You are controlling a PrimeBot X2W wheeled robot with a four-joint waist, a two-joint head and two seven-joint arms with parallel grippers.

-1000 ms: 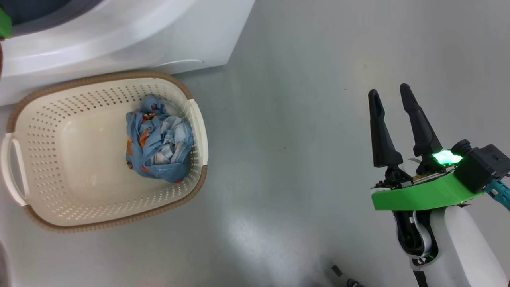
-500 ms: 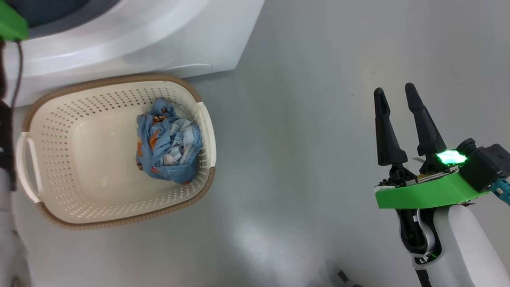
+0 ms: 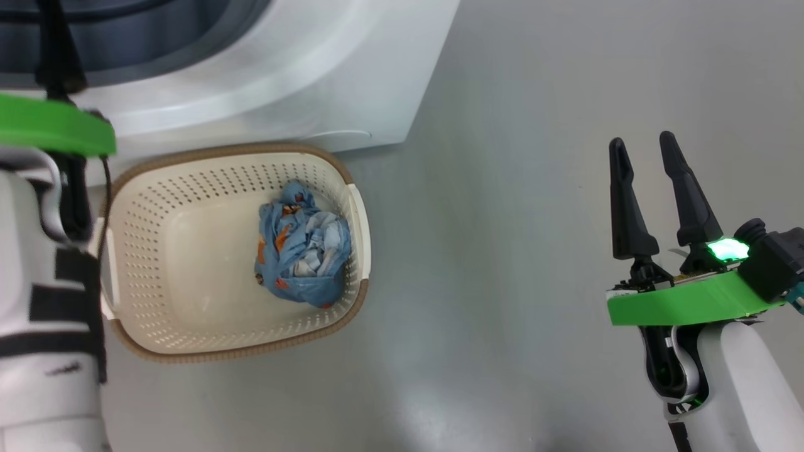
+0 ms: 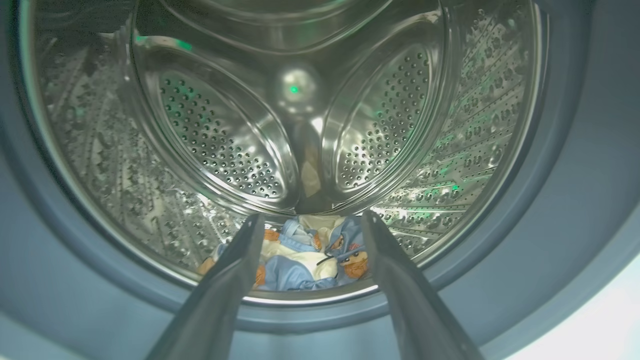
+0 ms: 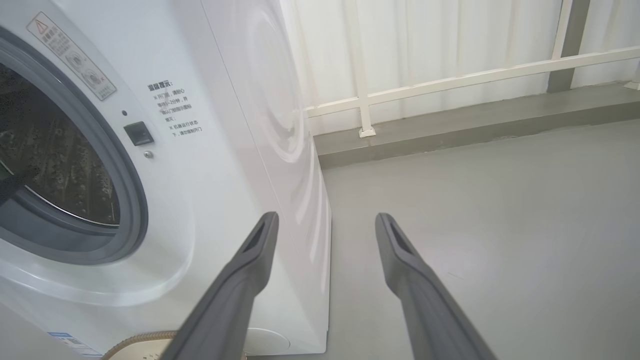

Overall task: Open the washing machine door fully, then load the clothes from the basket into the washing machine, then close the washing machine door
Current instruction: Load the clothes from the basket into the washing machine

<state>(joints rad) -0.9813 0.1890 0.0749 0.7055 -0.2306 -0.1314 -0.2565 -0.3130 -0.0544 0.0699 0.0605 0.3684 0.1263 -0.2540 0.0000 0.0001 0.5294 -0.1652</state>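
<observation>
a crumpled bundle of light blue clothes [image 3: 301, 254] with orange prints lies in the basket [image 3: 188, 188], against its right wall, and the rest of the basket's bottom is bare. the cream basket with its brown rim sits on the grey floor [image 3: 502, 188], right against the front foot of the white washing machine [image 3: 282, 81]. more blue printed clothes [image 4: 305, 255] lie at the bottom front of the steel drum [image 4: 225, 135], just behind the grey-blue seal [image 4: 575, 175]. the left gripper [image 4: 312, 216] points into the round opening, its two dark fingers spread apart and holding nothing, the garment showing between them farther in. the right gripper [image 3: 642, 139] hangs well to the right of the basket over bare floor, fingers parted and empty. in the right wrist view the right gripper points past the machine's front corner toward a white railing [image 5: 450, 80] by the wall
</observation>
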